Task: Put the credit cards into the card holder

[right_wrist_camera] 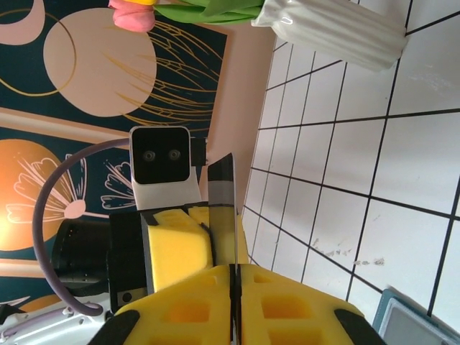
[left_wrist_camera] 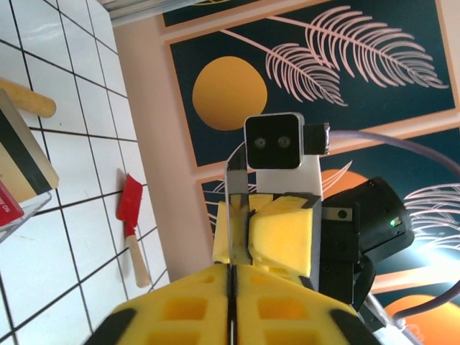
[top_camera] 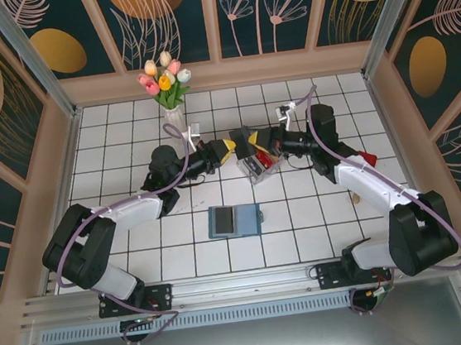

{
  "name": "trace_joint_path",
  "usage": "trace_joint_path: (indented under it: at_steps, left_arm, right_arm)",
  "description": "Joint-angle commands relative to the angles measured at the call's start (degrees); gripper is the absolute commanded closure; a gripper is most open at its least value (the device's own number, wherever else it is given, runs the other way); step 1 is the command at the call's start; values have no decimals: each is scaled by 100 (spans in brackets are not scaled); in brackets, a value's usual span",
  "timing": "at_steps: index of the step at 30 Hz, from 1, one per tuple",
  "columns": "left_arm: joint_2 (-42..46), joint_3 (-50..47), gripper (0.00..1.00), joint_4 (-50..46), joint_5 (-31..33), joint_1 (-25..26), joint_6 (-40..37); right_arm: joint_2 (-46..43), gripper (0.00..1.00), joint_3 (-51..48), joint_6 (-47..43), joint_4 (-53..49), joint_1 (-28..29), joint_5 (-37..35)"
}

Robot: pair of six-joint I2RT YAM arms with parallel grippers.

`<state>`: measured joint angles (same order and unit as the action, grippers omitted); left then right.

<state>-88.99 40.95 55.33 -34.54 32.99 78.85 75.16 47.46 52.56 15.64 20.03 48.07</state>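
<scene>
A grey credit card (right_wrist_camera: 224, 208) with a dark stripe is held flat between the two grippers, which meet nose to nose above the middle of the table. My left gripper (left_wrist_camera: 233, 269) is shut on one edge of it, where the card (left_wrist_camera: 238, 215) shows edge-on. Facing it, my right gripper (right_wrist_camera: 234, 267) has its jaws pressed on the opposite edge. From above, the left gripper (top_camera: 229, 149) and right gripper (top_camera: 248, 144) almost touch. The teal card holder (top_camera: 234, 220) lies open on the tiles nearer the arm bases. More credit cards, red among them, stand in a small clear tray (top_camera: 259, 167) under the right gripper.
A white vase of tulips (top_camera: 172, 112) stands just behind the left gripper. A red spatula (top_camera: 365, 159) and a wooden stick (top_camera: 354, 196) lie by the right arm. Walls close in the tiled floor on three sides.
</scene>
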Motion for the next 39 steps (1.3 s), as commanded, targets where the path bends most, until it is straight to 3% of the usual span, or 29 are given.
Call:
trace_joint_path:
  at_steps: [1,2,4,5,8,11,13,22,39]
  left_arm:
    - [166,-145,97,-1,38,-2,23]
    - [209,-196,99,-109,63,1,32]
    - [328,-320,100,-365,130,-1,-40]
    - [404,-380,100,-572,170,5,-130]
    - [731,-482,100,-1663,455,13,-855]
    - [1142,-508,100,-3534,1352,188,-2016]
    - [1341,-714,100,-4002,1707,337,-2353]
    - [1685,-1699,100,-3622,1942,958,-2486]
    - [1129,-1819,98,-3279,2008,1143,-2543]
  right_arm:
    - [-59,83,-52,-347,-513,-2,-265]
    - [-82,81,-66,-437,-699,-1,-355]
    - [-130,62,-97,-645,-1032,-7,-545]
    - [-148,58,-118,-752,-1253,-1,-714]
    - [-288,57,-253,-1152,-1867,52,-1349]
    - [-443,57,-626,-1359,-2136,163,-1793]
    - [-539,57,-960,-1344,-2118,321,-2038]
    - [-557,59,-2116,-895,-1260,1093,-2443]
    - [-56,65,-2435,-713,-685,1429,-2390]
